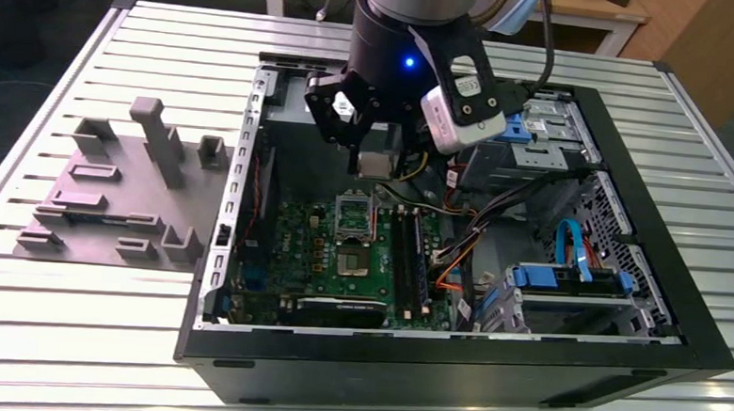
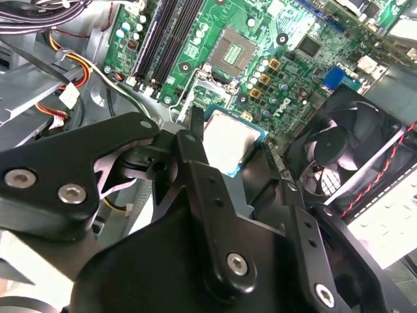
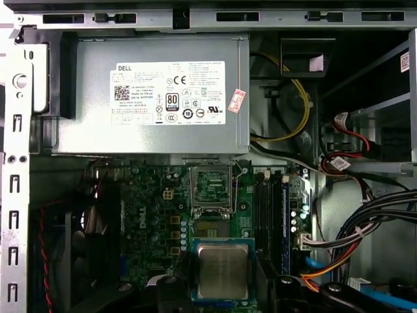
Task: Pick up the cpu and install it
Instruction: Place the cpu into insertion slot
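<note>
One gripper (image 3: 223,283), fingers (image 2: 193,150) closed on opposite edges of the cpu (image 3: 223,267), holds it flat above the motherboard (image 3: 150,208), well clear of the open socket (image 2: 231,49) below.

A robotics lab — slotted aluminium bench (image 1: 71,327), opened computer case (image 1: 459,372).

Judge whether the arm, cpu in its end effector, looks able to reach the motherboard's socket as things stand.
Probably yes: the case is open, the socket lies uncovered, and nothing sits between it and the cpu in the end effector.
</note>
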Motion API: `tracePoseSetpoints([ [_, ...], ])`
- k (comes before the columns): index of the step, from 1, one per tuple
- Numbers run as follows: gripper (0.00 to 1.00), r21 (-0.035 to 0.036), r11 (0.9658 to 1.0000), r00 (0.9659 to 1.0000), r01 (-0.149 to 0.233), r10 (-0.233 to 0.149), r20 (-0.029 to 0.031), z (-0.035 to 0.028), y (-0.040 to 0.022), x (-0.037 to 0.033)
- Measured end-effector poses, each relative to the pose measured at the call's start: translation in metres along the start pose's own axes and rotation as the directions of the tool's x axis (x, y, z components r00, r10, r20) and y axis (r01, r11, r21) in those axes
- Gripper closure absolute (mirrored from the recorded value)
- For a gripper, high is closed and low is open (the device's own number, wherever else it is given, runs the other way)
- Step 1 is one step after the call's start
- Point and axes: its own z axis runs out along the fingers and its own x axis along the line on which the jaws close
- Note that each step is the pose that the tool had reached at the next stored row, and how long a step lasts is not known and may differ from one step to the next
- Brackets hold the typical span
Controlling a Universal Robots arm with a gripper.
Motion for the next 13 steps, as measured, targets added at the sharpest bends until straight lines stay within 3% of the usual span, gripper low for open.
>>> tracePoseSetpoints([
  [6, 0.53, 0.0, 1.0, 1.0, 0.0, 0.0, 0.0, 0.0002, 0.0, 0.0],
  [13, 0.53, 0.0017, 0.9999, 0.9999, 0.016, -0.016, -0.004, 0.012, -0.0022, -0.0003],
])
